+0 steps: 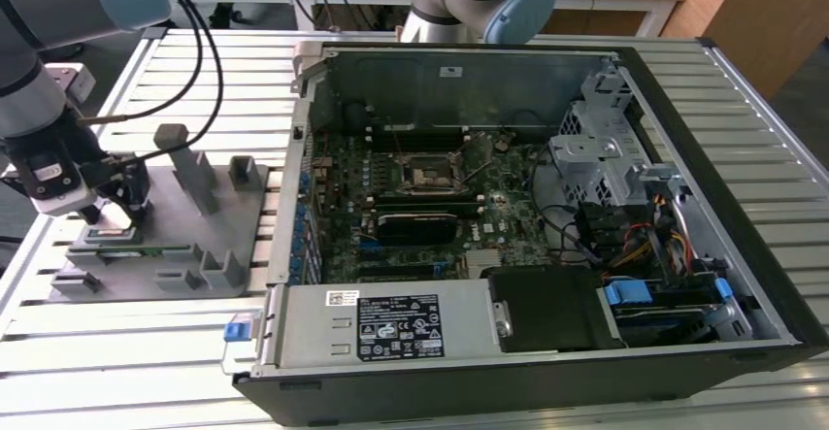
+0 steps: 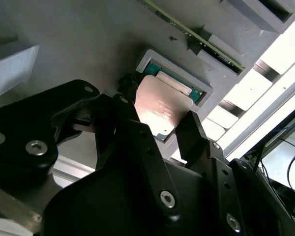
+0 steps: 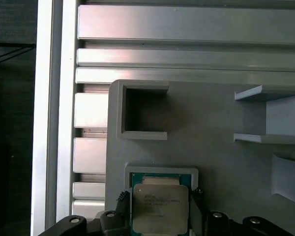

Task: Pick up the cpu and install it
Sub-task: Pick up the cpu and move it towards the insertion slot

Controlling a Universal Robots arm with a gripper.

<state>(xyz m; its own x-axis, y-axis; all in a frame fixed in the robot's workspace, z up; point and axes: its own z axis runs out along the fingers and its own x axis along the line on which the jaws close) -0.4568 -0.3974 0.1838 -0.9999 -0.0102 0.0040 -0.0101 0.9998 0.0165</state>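
Gripping the cpu (image 3: 160,209) by two opposite edges, the gripper (image 3: 160,196) looks clenched on it: in both wrist views a black finger (image 2: 191,135) sits against each side w/ no gap showing. The chip is directly between the fingertips, so there's no offset to close. It lies flat, silver-grey lid up toward the wrist cams. It's approx square, so there's no real long axis, and its edges run roughly parallel to the pocket (image 3: 160,170) of the grey tray (image 3: 211,113). It sits at that pocket, partly covering it, w/ green showing in the uncovered part. Can't tell if it's already clear of the pocket or resting on its edge, tho the second wrist view suggests it's slightly raised. In the exterior view the tray lies on the slatted worktop (image 1: 130,372), w/ the gripper low over the tray's end nearer the exterior view's left. The open PC case (image 1: 518,377) stands just beside the tray, toward the exterior view's right. The black socket (image 1: 428,173) on the board inside is well apart from the tray. Judging by this, pickup is underway and install isn't done yet.
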